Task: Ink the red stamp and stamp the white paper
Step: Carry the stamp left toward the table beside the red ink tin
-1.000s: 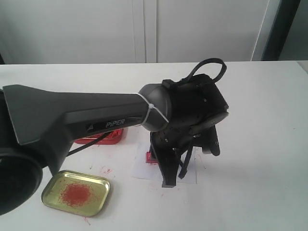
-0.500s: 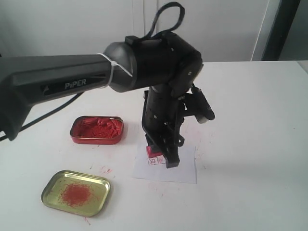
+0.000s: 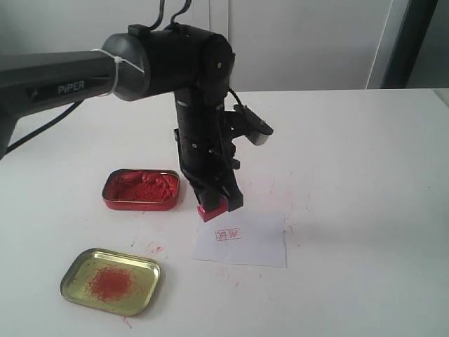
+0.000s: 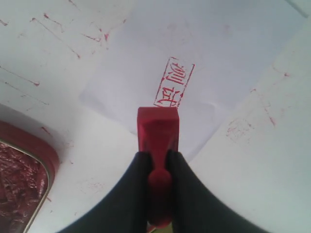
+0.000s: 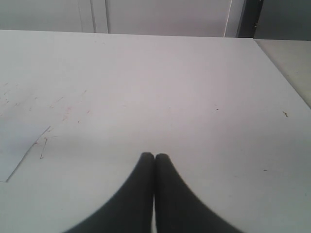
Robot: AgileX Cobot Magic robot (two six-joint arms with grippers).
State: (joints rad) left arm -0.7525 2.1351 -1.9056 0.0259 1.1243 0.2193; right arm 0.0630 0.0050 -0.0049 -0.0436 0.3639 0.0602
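Grips stamp (image 4: 158,126) tight in left gripper (image 4: 158,156), above paper's (image 4: 218,48) 10 o'clock corner; right gripper (image 5: 154,158) pinched together, empty. Risks smearing imprint (image 4: 174,89) if swung low.

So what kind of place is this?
Probably a robotics lab or office test bench: a white table, plain white panels behind it, and a robot arm set up with an ink tin and paper.

Left arm (image 3: 63,74) angled down, left gripper (image 3: 215,202) clamping the red stamp (image 3: 211,210), right gripper (image 5: 154,158) closed tight
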